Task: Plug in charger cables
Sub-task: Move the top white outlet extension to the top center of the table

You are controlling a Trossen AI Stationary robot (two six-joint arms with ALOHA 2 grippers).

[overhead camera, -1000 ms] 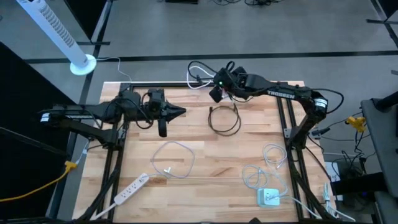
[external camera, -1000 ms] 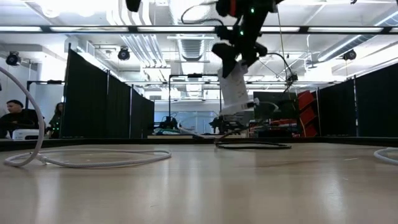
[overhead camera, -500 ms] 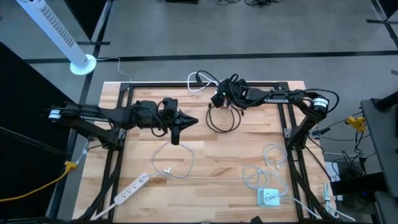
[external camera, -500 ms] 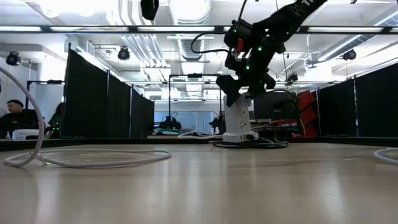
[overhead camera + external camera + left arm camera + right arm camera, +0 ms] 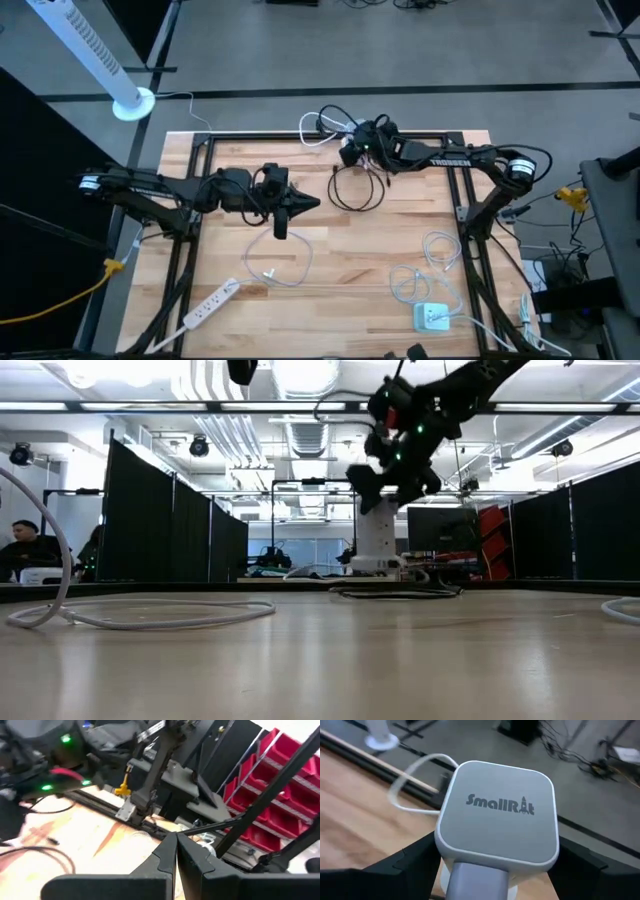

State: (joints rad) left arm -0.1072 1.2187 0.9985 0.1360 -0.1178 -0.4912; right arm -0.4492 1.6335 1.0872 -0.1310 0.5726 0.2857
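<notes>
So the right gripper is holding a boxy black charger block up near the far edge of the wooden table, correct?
Not quite: the boxy charger block is white, not black, as the right wrist view shows. The right gripper does hold it near the far edge of the wooden table.

A grey floor crossed by dark lines lay beyond the wooden table. A white tower fan stood off one corner. Black partition panels lined the room under bright ceiling lights; red storage bins filled a rack.

Power strip, charger block, fan.
</notes>
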